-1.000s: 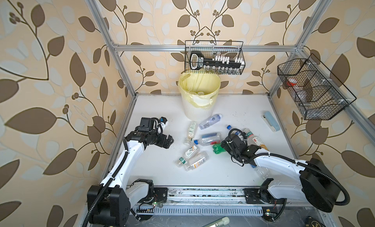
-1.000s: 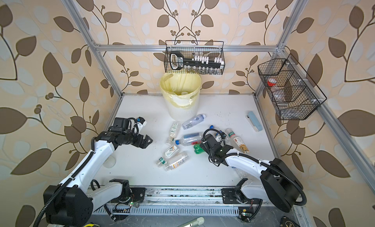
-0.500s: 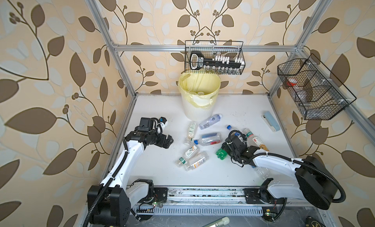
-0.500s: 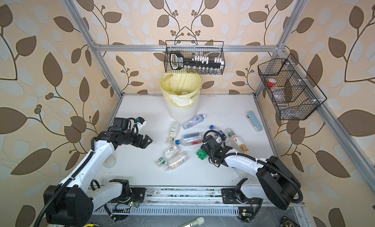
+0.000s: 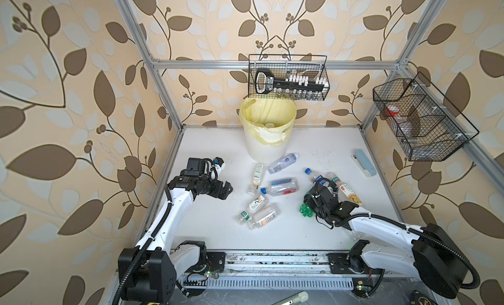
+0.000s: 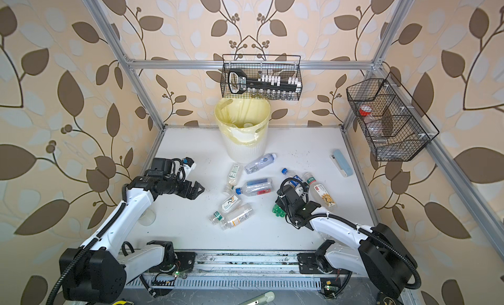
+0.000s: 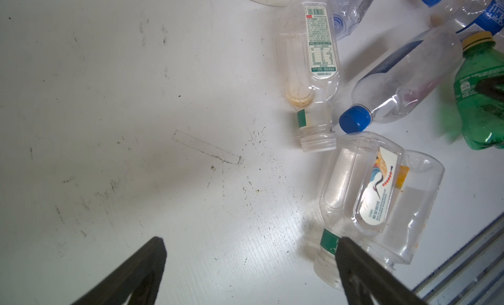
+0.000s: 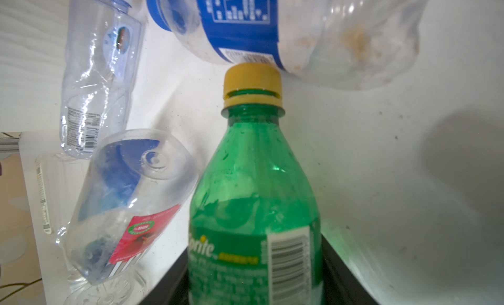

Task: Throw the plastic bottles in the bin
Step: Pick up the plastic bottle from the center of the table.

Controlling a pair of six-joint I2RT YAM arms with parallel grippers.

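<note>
Right gripper (image 8: 255, 276): closing on green bottle (image 8: 253, 181). Left gripper (image 7: 249, 243): spread wide, empty. Loose bottles (image 5: 281, 187): several, ahead of both grippers. Bin (image 5: 261, 151): beyond them. Task: largely outstanding.

White tbl (image 5: 207, 153): bin (image 5: 266, 145) stands at back ctr; plastic bottles (image 5: 282, 187) lie scattered mid, incl. green bottle (image 5: 305, 210); pale blue block (image 5: 365, 166) near right edge.

Plastic bottles (image 5: 281, 187) strewn before the bin (image 5: 261, 151)
Mostly clear, one green bottle (image 5: 305, 211), all on their sides; the cream, yellow-lined bin stands upright.
</note>
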